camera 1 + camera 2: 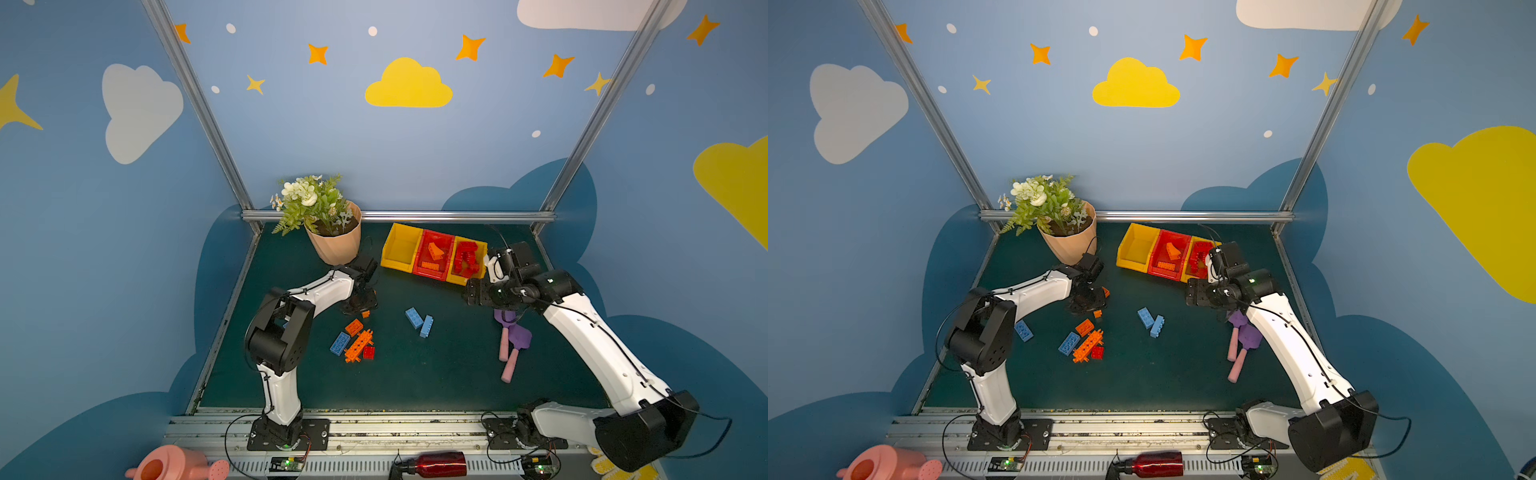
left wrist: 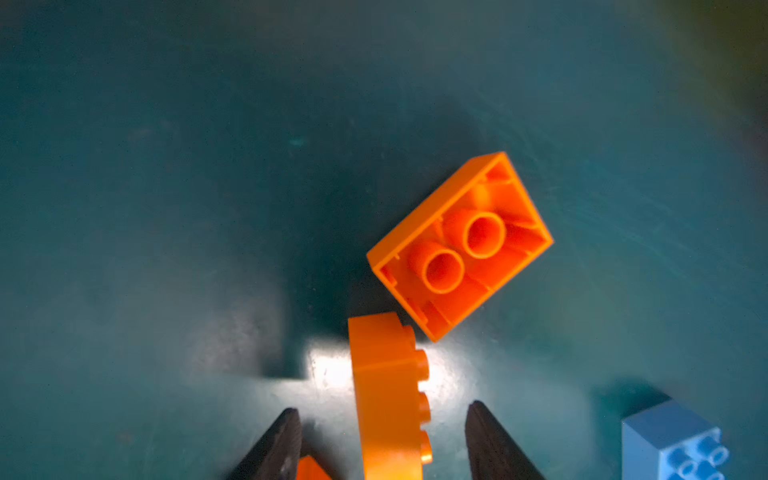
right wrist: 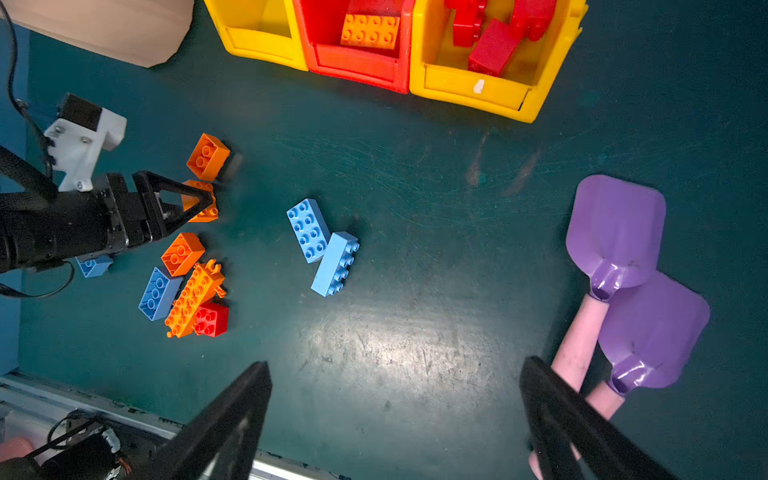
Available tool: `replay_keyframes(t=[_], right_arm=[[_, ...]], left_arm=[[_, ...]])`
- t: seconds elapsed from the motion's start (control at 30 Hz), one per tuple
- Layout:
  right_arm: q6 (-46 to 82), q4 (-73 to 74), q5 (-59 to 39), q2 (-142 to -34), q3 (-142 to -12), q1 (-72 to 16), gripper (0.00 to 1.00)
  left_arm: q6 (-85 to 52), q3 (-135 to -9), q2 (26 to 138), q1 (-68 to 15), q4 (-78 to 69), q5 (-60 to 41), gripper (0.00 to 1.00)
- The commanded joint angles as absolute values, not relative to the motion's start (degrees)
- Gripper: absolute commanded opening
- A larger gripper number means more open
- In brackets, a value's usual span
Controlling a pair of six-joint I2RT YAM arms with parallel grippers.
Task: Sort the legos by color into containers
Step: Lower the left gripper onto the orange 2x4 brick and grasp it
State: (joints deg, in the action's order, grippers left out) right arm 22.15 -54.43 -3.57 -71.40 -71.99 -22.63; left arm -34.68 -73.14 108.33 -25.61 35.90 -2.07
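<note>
Left gripper (image 2: 382,409) astride an orange brick (image 2: 384,365) standing on edge, unclamped.
Jaws parted, gap at either side of the brick; second orange brick (image 2: 459,245) upturned just beside. Right gripper (image 3: 395,363) spread wide above bare worktop (image 3: 436,187), grasping nothing. More legos (image 1: 358,344) loose: mixed cluster (image 3: 187,286) near the left gripper, blue pair (image 3: 324,245) toward the middle. Containers (image 1: 394,261) at the back, orange pieces in the red bin (image 3: 357,66), red pieces in the yellow end bin (image 3: 449,83).

Top views high, looking down (near-identical), wrist views close above table (image 3: 415,332)
</note>
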Motion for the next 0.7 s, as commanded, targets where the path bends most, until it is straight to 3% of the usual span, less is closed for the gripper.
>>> replay_keyframes(t=[0.0, 0.2, 0.37, 0.67], right_arm=[[22.37, -56.46, -2.32, -69.24, -71.69, -21.99, 0.92], [22.32, -58.15, -2.02, -66.71, -70.61, -20.84, 0.92], [22.67, -59.56, -1.29, -63.75, -69.50, -20.22, 0.92], [23.11, -61.18, -1.40, -60.08, -69.08, -19.12, 0.92]], left_arm=[[-35.15, -75.00, 110.16, -25.42, 38.05, -0.75, 0.57], [-33.89, -77.59, 113.55, -25.40, 39.04, 0.56, 0.44], [-33.16, -79.48, 114.95, -25.41, 40.88, 0.73, 0.12], [-31.22, -85.78, 112.02, -29.15, 48.44, 1.58, 0.05]])
